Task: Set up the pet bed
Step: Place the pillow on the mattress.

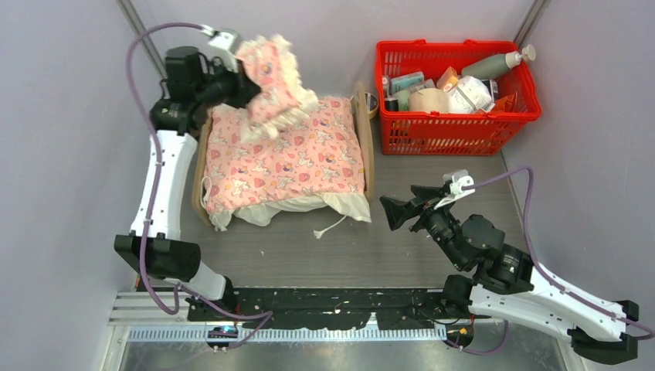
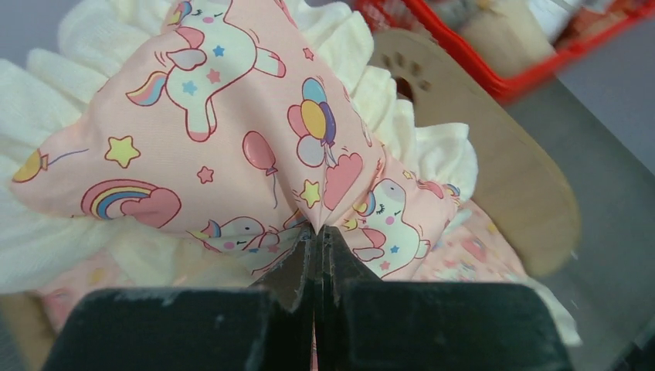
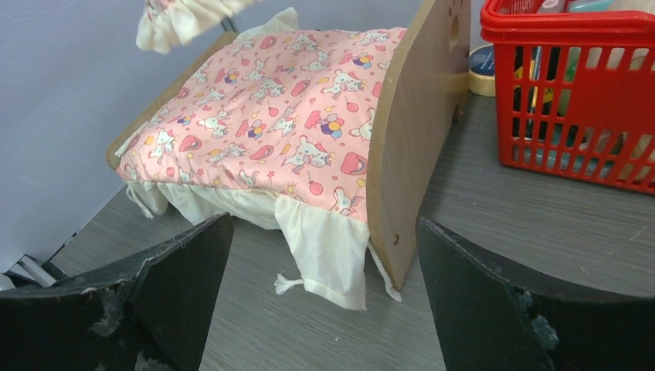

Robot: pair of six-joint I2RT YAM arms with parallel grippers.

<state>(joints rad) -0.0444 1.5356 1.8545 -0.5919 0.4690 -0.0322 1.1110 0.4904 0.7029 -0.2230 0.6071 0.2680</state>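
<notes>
The pet bed is a light plywood frame at the table's middle-left, covered by the pink patterned blanket with cream frill; its mattress is hidden. The arched headboard with paw cutout shows in the left wrist view and right wrist view. My left gripper is shut on the small pink frilled pillow, holding it above the bed's far left end; the pillow fills the left wrist view. My right gripper is open and empty, high over the table right of the bed, facing it.
A red basket full of bottles and packets stands at the back right, close to the headboard; it shows in the right wrist view. A tape roll lies between bed and basket. Grey walls close in both sides.
</notes>
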